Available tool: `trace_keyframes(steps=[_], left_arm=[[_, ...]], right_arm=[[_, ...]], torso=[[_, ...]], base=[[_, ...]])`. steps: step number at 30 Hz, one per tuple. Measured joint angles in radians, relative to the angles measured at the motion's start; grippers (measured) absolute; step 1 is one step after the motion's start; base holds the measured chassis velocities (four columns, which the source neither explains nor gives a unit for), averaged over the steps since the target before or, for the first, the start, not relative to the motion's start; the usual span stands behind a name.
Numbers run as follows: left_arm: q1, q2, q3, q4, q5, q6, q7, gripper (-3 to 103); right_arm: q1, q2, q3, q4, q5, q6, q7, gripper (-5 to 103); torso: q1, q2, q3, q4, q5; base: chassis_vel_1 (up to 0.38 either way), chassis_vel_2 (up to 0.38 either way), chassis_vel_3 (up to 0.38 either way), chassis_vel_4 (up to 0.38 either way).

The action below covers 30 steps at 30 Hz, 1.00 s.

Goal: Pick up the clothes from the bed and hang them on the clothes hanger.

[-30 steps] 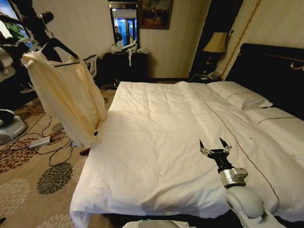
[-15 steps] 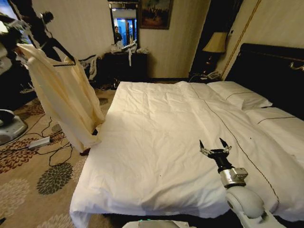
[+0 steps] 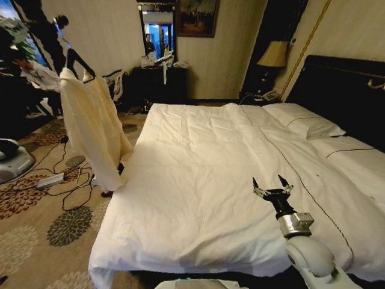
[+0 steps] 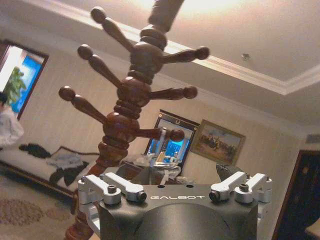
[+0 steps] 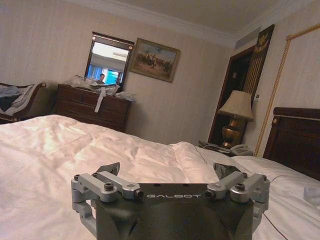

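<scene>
The cream shirt point(image 3: 91, 123) hung on the black clothes hanger point(image 3: 77, 61) at the upper left of the head view, draped down beside the left edge of the bed point(image 3: 198, 180) and clear of the white duvet. By the look of it, the task stood at its last step: the garment was off the bed and on the hanger, and what remained was to seat or confirm the hanger's hook on a peg of the wooden coat stand point(image 4: 131, 100), which rose through the left and centre of the left wrist view with its knobbed arms spread. Whether the hook already rested on a peg could not be told. The left hand point(image 4: 175, 187) sat at the bottom of that view, pointed up at the stand; its fingers appeared spread with nothing between them. A slow retreat, without brushing the fabric, seemed the likely need.

The right hand point(image 3: 272, 186) hovered low over the duvet at the lower right of the head view, fingers wide and holding nothing, well apart from the shirt.

The bed lay smooth, with pillows point(image 3: 304, 123) against the dark headboard point(image 3: 343, 90) at right. A dresser point(image 3: 159, 81) under a mirror stood at top centre, a lamp point(image 3: 274, 55) at upper right, and cables point(image 3: 57, 177) trailed over the floral carpet at left.
</scene>
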Motion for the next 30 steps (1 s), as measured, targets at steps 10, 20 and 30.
trace_keyframes(steps=[10,20,30], left_arm=[[0.418,-0.108,-0.188,-0.26,0.29,-0.022,0.124,100],[0.914,-0.259,-0.397,-0.424,0.502,-0.081,0.171,100],[1.47,-0.546,-0.553,-0.53,0.954,-0.257,0.385,100]], right_arm=[[0.0,0.0,0.0,0.0,0.0,0.0,0.0,100],[0.0,0.0,0.0,0.0,0.0,0.0,0.0,100],[0.0,0.0,0.0,0.0,0.0,0.0,0.0,100]], torso=[[0.001,0.0,0.0,-0.0014,0.0005],[0.0,0.0,0.0,-0.0001,0.0],[0.0,0.0,0.0,0.0003,0.0004]], base=[[0.0,0.0,0.0,0.0],[0.0,0.0,0.0,0.0],[0.0,0.0,0.0,0.0]])
